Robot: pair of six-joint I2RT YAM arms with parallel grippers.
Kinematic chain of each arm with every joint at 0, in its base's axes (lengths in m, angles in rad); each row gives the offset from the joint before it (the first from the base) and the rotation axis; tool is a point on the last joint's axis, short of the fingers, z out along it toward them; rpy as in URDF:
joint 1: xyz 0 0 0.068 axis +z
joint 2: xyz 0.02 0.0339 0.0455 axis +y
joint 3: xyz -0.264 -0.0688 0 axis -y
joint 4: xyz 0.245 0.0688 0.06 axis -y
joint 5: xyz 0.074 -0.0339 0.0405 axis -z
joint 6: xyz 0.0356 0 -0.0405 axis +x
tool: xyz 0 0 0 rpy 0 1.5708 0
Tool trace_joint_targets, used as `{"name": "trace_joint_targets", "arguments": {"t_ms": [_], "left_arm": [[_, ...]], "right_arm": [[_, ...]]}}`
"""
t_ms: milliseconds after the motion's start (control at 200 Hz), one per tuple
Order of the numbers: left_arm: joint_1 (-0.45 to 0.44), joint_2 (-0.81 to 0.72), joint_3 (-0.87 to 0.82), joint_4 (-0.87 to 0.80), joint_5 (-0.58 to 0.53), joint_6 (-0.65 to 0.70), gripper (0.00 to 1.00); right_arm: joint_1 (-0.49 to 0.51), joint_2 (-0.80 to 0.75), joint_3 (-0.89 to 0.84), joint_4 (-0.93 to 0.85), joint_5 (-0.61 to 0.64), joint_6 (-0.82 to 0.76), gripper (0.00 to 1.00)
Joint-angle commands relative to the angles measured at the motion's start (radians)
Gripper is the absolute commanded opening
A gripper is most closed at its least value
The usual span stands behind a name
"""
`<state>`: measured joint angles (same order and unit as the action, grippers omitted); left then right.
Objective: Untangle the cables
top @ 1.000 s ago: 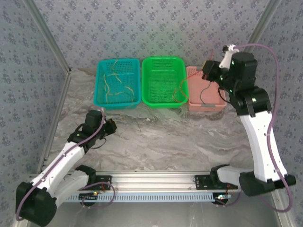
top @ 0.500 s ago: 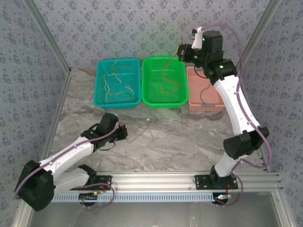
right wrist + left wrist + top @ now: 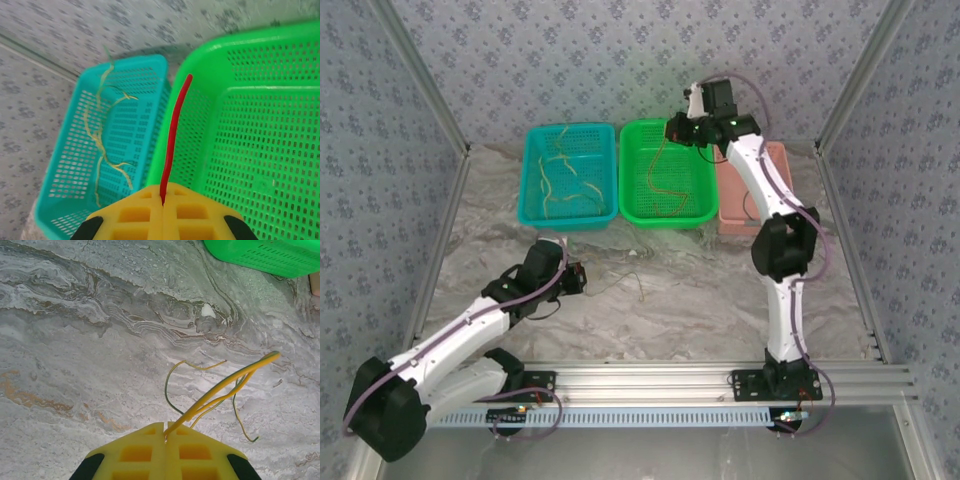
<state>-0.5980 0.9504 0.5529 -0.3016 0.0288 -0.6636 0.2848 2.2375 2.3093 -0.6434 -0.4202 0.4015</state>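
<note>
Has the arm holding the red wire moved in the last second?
Yes. The right gripper swung left, from over the pink basket to over the green basket.

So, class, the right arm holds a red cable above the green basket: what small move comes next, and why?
Probably open the right end effector: its shut tips pinch the red cable, which hangs over the green basket.

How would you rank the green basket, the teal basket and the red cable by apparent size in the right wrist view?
1. green basket (nearer the camera, so unsure)
2. teal basket
3. red cable
</note>
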Motion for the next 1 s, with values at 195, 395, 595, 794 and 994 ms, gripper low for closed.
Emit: {"name": "trace_joint_targets", "arguments": {"t_ms": [195, 395, 595, 794, 994], "left_arm": [[-0.008, -0.002, 0.03, -0.025, -0.005, 0.028, 0.0], [-0.007, -0.012, 0.038, -0.034, -0.001, 0.025, 0.0], [-0.007, -0.023, 0.049, -0.042, 0.008, 0.022, 0.0], [-0.007, -0.05, 0.085, -0.065, 0.028, 0.01, 0.0], [-0.007, -0.065, 0.147, -0.108, 0.046, 0.033, 0.0]], "right_arm": [[-0.057, 0.27, 0.223, -0.135, -0.052, 0.099, 0.07], [-0.035, 0.254, 0.235, -0.175, 0.033, 0.059, 0.38], [-0.015, 0.106, 0.157, -0.172, 0.131, 0.05, 0.47], [0.028, -0.11, -0.009, -0.153, 0.256, 0.021, 0.46], [0.11, -0.505, -0.523, 0.091, 0.318, 0.062, 0.45]]}}
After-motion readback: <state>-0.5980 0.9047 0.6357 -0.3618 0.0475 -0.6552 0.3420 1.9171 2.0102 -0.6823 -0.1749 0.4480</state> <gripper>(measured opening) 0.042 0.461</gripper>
